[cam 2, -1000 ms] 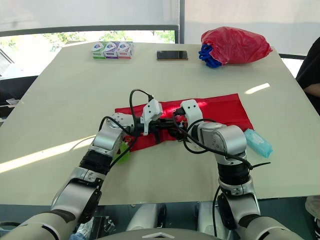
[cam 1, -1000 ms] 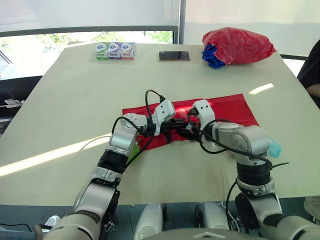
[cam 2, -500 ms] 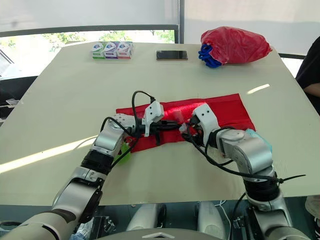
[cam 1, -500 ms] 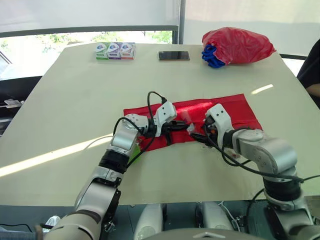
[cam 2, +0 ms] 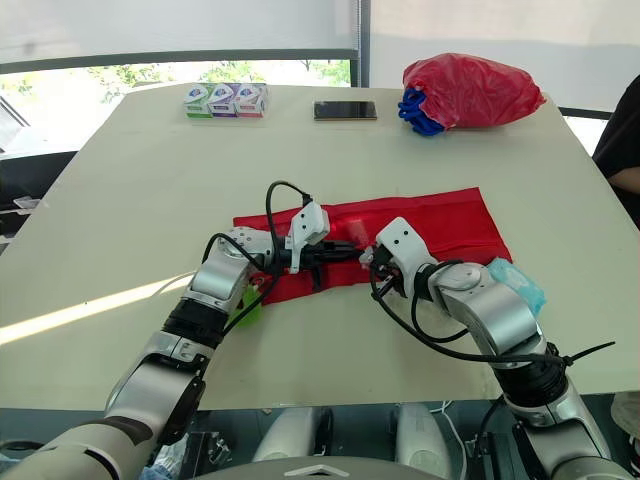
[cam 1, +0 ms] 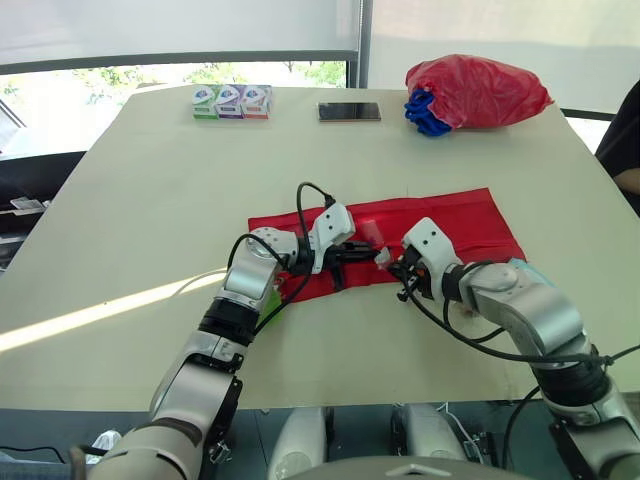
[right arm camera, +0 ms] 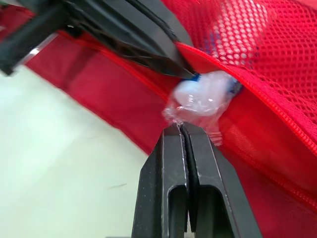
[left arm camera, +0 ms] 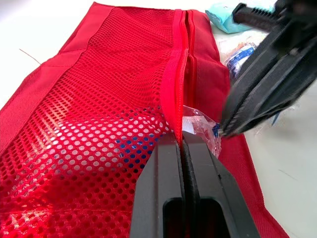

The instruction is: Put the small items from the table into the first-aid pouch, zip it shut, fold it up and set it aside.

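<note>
The red first-aid pouch (cam 1: pixel 455 215) lies flat on the table with its mesh side up. My left gripper (left arm camera: pixel 183 143) is shut on the red zip edge of the mesh pocket, holding the opening. A small clear packet (right arm camera: pixel 203 96) sticks halfway out of that opening. The right gripper (right arm camera: pixel 181 128) is shut, and its tips rest against the packet's wrapper from the front; I cannot tell whether they pinch the film. A teal wipes pack (cam 2: pixel 515 285) lies on the table right of the pouch, and a green item (cam 2: pixel 247 312) lies under my left forearm.
At the back of the table stand three small boxes (cam 1: pixel 230 102), a phone (cam 1: pixel 349 111) and a red plastic bag (cam 1: pixel 475 92) with something blue in it. A person's arm (cam 1: pixel 625 150) shows at the right edge.
My right gripper drew back from the pouch opening and shut, and its tips now sit at the clear packet. The left gripper kept its hold on the zip edge.
</note>
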Controlling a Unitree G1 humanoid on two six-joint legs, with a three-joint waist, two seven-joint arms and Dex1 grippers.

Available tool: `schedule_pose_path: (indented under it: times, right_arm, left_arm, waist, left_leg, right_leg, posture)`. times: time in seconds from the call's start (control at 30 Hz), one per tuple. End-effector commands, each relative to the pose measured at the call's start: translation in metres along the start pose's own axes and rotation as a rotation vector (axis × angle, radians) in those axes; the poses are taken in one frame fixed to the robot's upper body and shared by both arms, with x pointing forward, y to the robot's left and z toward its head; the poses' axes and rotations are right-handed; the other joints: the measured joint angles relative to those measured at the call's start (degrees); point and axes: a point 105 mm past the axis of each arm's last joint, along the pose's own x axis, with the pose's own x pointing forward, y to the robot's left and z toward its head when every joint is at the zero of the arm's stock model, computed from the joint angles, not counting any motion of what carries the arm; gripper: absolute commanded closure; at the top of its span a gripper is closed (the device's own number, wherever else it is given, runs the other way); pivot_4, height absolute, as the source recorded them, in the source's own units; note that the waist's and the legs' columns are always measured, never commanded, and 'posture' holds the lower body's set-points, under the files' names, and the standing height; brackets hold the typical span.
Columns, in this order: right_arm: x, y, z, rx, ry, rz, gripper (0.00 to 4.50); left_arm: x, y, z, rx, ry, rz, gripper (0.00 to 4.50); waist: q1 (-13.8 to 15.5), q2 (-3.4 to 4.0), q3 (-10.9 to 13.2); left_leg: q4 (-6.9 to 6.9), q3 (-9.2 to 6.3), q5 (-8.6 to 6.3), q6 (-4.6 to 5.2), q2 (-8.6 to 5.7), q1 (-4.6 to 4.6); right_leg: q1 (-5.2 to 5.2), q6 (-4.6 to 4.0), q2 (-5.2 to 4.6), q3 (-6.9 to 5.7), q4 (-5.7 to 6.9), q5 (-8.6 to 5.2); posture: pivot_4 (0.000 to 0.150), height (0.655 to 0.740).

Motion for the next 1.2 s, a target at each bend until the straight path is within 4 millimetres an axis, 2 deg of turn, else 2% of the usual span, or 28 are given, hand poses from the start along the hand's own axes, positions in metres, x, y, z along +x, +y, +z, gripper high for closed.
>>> schedule_pose_path:
  times: [0.03, 0.4, 0.5, 0.6, 0.67, 0.77, 0.9, 0.97, 1.03, 1.13, 1.2]
  right_arm:
    - [0.008, -0.006, 0.017, -0.044, -0.055, -0.033, 4.46]
    - [0.029, -0.011, 0.038, -0.098, -0.122, -0.059, 4.46]
    - [0.027, -0.008, 0.040, -0.100, -0.137, -0.047, 4.46]
    - [0.014, 0.002, 0.038, -0.122, -0.177, 0.018, 4.46]
    - [-0.003, 0.013, 0.038, -0.092, -0.223, 0.090, 4.46]
    - [-0.030, 0.015, 0.044, -0.050, -0.312, 0.100, 4.46]
    - [-0.075, 0.019, 0.057, -0.063, -0.529, 0.087, 4.46]
    - [-0.098, 0.013, 0.046, -0.040, -0.564, 0.055, 4.46]
    - [-0.115, 0.002, 0.029, -0.049, -0.528, -0.017, 4.46]
    - [-0.144, -0.011, 0.006, -0.007, -0.503, -0.094, 3.62]
    - [-0.170, -0.021, -0.005, 0.037, -0.531, -0.157, 2.76]
  left_arm:
    - [0.003, -0.002, 0.013, 0.040, -0.030, -0.015, 4.50]
    - [0.003, -0.001, 0.012, 0.041, -0.028, -0.016, 4.50]
    - [0.001, -0.001, 0.011, 0.042, -0.026, -0.011, 4.50]
    - [-0.002, 0.004, 0.009, 0.044, -0.020, 0.010, 4.50]
    - [-0.005, 0.008, 0.009, 0.042, -0.022, 0.020, 4.50]
    - [-0.006, 0.014, 0.008, 0.054, -0.018, 0.037, 4.50]
    - [-0.007, 0.019, 0.006, 0.052, -0.017, 0.055, 4.50]
    - [-0.006, 0.019, 0.002, 0.047, -0.012, 0.057, 4.50]
    - [-0.006, 0.019, -0.001, 0.045, -0.012, 0.059, 4.50]
    - [-0.006, 0.019, -0.003, 0.042, -0.010, 0.060, 4.50]
    - [-0.007, 0.019, -0.005, 0.045, -0.006, 0.056, 4.50]
  waist:
    - [0.0, 0.00, 0.0]
    - [-0.1, 0.01, 0.0]
    - [0.0, 0.00, 0.0]
    - [0.1, 0.01, 0.0]
    - [0.1, 0.01, 0.0]
    - [0.1, 0.01, 0.0]
    - [0.2, 0.00, 0.0]
    - [0.4, -0.01, 0.0]
    - [0.4, -0.01, 0.0]
    - [0.5, -0.02, 0.0]
    - [0.5, -0.01, 0.0]
  left_leg:
    - [0.00, 0.00, 0.00, 0.00, 0.00, 0.00]
    - [0.00, 0.00, 0.05, -0.09, 0.01, 0.01]
    - [0.00, 0.00, 0.06, -0.11, 0.01, 0.00]
    - [0.00, -0.01, 0.06, -0.11, 0.01, 0.00]
    - [-0.01, -0.01, 0.05, -0.10, 0.01, -0.01]
    - [0.00, -0.02, 0.01, -0.02, 0.01, -0.02]
    - [0.00, -0.05, -0.01, 0.02, 0.03, -0.01]
    - [0.00, -0.08, -0.02, 0.02, 0.02, -0.02]
    - [-0.01, -0.06, -0.02, 0.03, 0.01, -0.02]
    - [0.01, -0.03, -0.03, 0.04, 0.00, 0.02]
    - [0.00, -0.04, -0.03, 0.04, 0.01, 0.03]
  right_leg:
    - [0.00, 0.00, 0.01, 0.00, 0.01, 0.00]
    - [-0.01, 0.00, 0.02, -0.01, 0.01, 0.00]
    - [-0.01, 0.00, 0.02, 0.00, 0.01, 0.00]
    - [-0.01, 0.00, 0.02, -0.01, 0.00, 0.00]
    - [0.00, 0.00, 0.01, -0.01, -0.02, 0.00]
    - [0.00, 0.00, 0.00, -0.01, -0.01, 0.00]
    - [0.02, 0.00, 0.01, -0.04, -0.01, 0.00]
    - [0.04, 0.01, 0.01, -0.07, -0.04, 0.00]
    - [0.06, 0.01, -0.01, -0.06, -0.06, 0.00]
    - [0.11, 0.01, -0.03, -0.04, -0.06, 0.00]
    - [0.12, 0.01, -0.01, -0.04, -0.05, 0.00]
  posture:
    - [0.150, 0.7400]
    - [0.150, 0.7400]
    - [0.150, 0.7400]
    - [0.150, 0.7400]
    - [0.150, 0.7400]
    - [0.150, 0.7400]
    - [0.150, 0.7400]
    - [0.150, 0.7400]
    - [0.150, 0.7400]
    - [0.150, 0.7400]
    - [0.150, 0.7400]
